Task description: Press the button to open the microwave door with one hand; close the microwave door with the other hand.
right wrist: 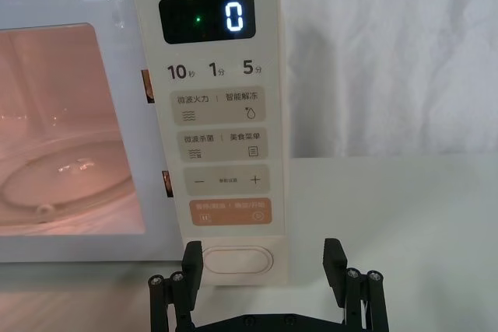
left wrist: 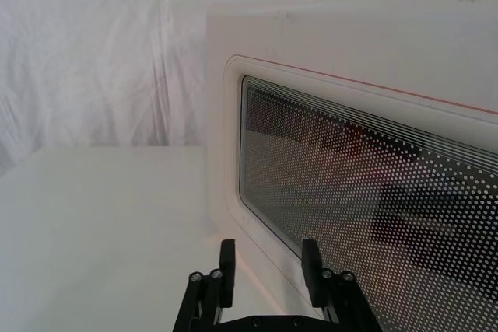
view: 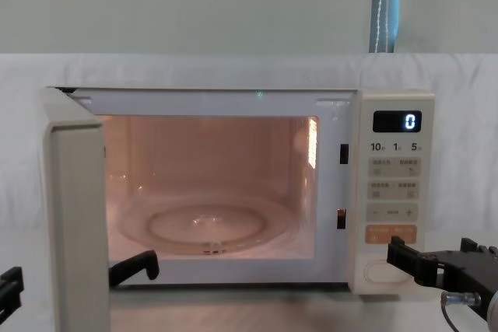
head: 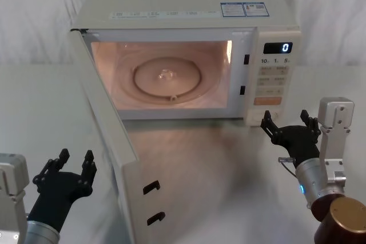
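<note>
The microwave [head: 189,27] stands on the white desk [head: 229,170] with its cavity lit and the display reading 0. The microwave door [head: 106,135] stands swung wide open on its left hinge, its edge toward the robot. The left claw [head: 74,161], fingers spread wide and empty, sits just left of the door's outer face, near the glass window [left wrist: 366,192]. The right claw [head: 290,125], also wide and empty, faces the control panel close to the button [right wrist: 239,259] at the panel's bottom, not touching it.
</note>
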